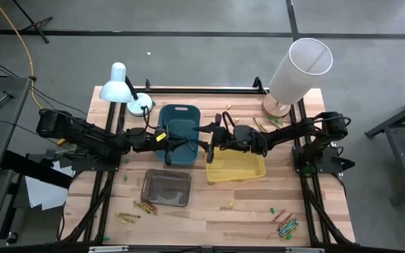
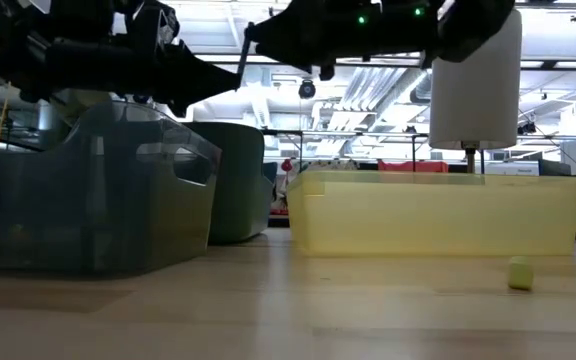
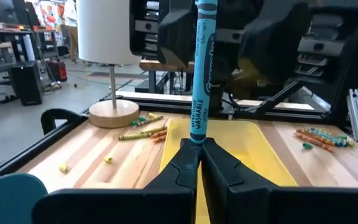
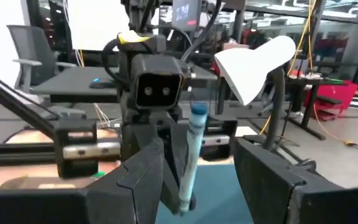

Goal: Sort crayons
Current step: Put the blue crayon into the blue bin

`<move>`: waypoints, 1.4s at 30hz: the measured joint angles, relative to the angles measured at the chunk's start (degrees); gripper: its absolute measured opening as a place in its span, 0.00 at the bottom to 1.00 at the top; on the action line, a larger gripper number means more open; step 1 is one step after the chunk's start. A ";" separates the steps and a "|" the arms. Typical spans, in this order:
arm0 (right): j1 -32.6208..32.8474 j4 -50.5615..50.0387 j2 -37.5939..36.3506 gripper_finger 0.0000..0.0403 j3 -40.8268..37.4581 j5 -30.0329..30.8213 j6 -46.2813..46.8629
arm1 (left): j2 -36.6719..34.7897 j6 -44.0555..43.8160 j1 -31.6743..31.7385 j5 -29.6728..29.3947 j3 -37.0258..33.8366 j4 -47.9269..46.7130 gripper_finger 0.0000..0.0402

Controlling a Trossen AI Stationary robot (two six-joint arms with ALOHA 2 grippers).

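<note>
Blue crayon [image 3: 202,68]: judged light, stiff, brittle if bent; paper wrapper should give fair friction, bare wax tip slicker. Best held on the wrapped barrel, away from the tip. Appearance: thin teal-blue stick, black print reading "washable" on the label, standing roughly upright.

Position: pinched at its lower end by the left tool [image 3: 201,152], fingers clenched on it, above the teal bin [image 1: 180,133].

Right tool [image 4: 194,171] faces the left one closely, fingers spread either side of the crayon, not gripping; looks like a handover in progress.

Loose crayons [image 1: 285,223] lie at the near right table [image 1: 209,211] corner; more near the grey bin [image 1: 166,188] and lamp base [image 1: 275,107].
</note>
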 joint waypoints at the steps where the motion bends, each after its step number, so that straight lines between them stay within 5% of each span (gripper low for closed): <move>1: 0.02 -0.08 0.00 0.47 0.33 -0.02 0.94 | 0.00 0.47 0.00 0.00 -0.01 0.07 0.00; 32: -0.62 4.42 2.95 0.46 0.80 -1.33 6.71 | -0.04 1.70 -0.02 2.38 -0.01 3.51 0.00; 42: -0.62 4.44 2.95 0.29 0.80 -4.14 6.69 | -0.04 1.68 -0.02 2.43 -0.01 3.51 0.00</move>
